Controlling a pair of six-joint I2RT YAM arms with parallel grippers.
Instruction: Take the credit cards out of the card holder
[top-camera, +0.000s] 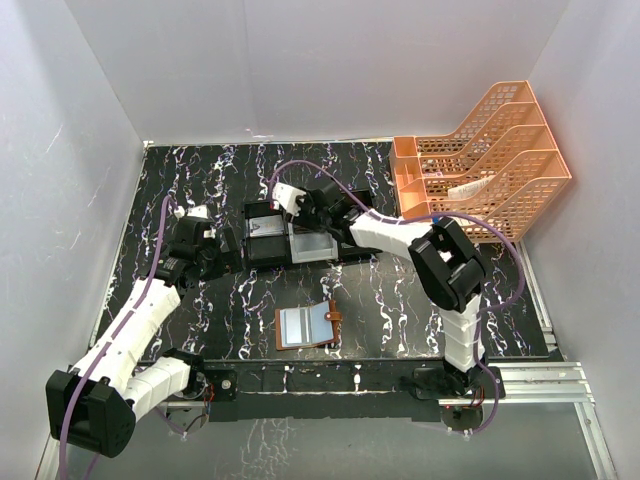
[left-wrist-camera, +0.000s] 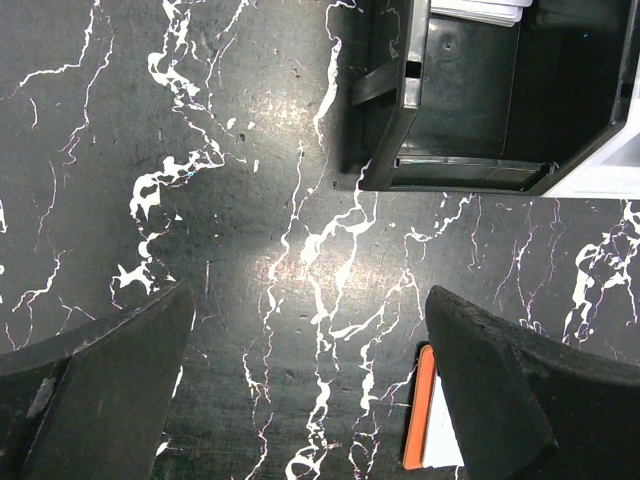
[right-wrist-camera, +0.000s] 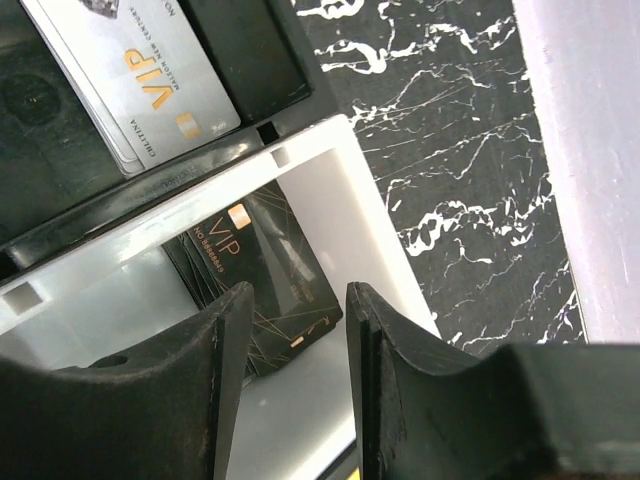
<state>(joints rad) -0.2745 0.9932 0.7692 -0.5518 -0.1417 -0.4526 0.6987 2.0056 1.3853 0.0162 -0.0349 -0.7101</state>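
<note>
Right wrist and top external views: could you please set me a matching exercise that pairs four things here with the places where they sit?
Things:
1. card holder
2. black cards
3. pale grey cards
4. orange file rack

Places:
A. in the tray's black compartment
B. at the far right, by the wall
C. in the tray's white compartment
D. spread open on the table, near the arm bases

Pairs: 1-D, 2-C, 3-A, 4-B
</note>
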